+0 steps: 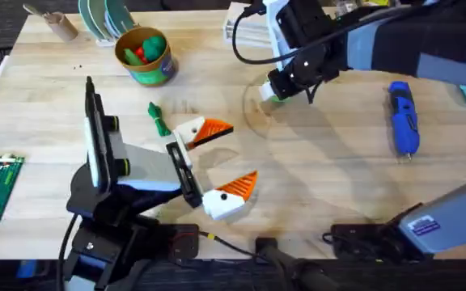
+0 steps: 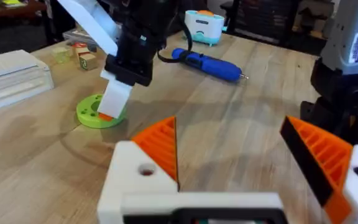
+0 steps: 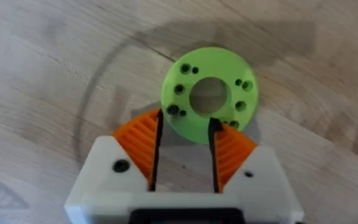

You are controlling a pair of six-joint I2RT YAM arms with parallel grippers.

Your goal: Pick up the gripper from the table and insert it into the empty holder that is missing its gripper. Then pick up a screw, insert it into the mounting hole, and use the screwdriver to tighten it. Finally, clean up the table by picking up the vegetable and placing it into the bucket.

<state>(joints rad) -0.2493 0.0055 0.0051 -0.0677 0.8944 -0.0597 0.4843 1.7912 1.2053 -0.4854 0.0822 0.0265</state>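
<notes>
the right gripper point(image 3: 185, 155) hangs low over the table with its orange pads slightly spread, straddling the near rim of a flat green ring point(image 3: 209, 94), pinching nothing that can be seen. the left gripper point(image 1: 217, 158) is spread wide and empty. the slim dark green vegetable point(image 1: 158, 119) lies beside the base of its upper finger, long axis pointing toward the bucket point(image 1: 145, 54), so the left arm looks far nearer.
</notes>
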